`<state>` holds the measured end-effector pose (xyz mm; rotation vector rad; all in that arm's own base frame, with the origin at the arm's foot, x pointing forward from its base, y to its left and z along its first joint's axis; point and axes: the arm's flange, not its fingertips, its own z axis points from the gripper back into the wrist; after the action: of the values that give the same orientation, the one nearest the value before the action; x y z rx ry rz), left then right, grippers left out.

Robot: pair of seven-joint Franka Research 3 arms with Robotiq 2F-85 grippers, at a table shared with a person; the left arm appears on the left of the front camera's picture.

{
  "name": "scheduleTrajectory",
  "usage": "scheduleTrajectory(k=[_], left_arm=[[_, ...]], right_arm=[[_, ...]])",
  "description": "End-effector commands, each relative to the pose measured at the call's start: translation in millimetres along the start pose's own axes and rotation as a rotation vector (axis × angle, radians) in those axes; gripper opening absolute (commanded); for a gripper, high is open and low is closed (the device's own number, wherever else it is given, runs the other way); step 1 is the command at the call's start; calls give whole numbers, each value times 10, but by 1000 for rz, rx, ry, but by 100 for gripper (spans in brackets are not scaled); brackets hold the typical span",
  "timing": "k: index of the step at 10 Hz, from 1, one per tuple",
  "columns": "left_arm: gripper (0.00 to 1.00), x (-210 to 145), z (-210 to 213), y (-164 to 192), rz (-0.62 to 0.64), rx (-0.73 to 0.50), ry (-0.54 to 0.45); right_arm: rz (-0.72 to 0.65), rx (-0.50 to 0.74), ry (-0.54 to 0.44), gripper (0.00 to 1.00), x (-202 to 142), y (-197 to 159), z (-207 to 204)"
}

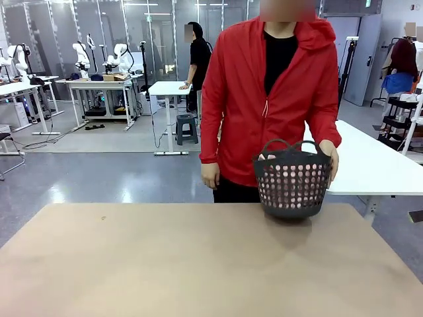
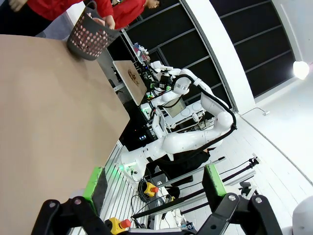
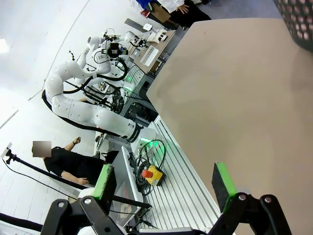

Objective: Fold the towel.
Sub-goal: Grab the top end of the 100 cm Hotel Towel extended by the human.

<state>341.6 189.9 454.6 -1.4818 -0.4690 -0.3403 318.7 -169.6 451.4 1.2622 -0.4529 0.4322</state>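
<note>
Towel (image 1: 291,187) sits in the dark basket (image 1: 291,161) at the table's (image 1: 165,264) far right, pink showing through holes in front view. Wrist views show left gripper (image 2: 154,179) and right gripper (image 3: 164,179) spread wide, empty.

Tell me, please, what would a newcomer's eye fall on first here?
A person in a red jacket stands at the far side of the table, a hand on the dark basket set there, right of middle. The pink towel shows through its holes. The left gripper and the right gripper stand open and empty.
</note>
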Motion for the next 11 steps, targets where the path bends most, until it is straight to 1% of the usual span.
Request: scheduleTrajectory(k=[1,11], left_arm=[[100,2,7,3,-3,-9,-1],[100,2,7,3,-3,-9,-1]], right_arm=[[19,13,-11,100,18,-6,2],[19,13,-11,100,18,-6,2]])
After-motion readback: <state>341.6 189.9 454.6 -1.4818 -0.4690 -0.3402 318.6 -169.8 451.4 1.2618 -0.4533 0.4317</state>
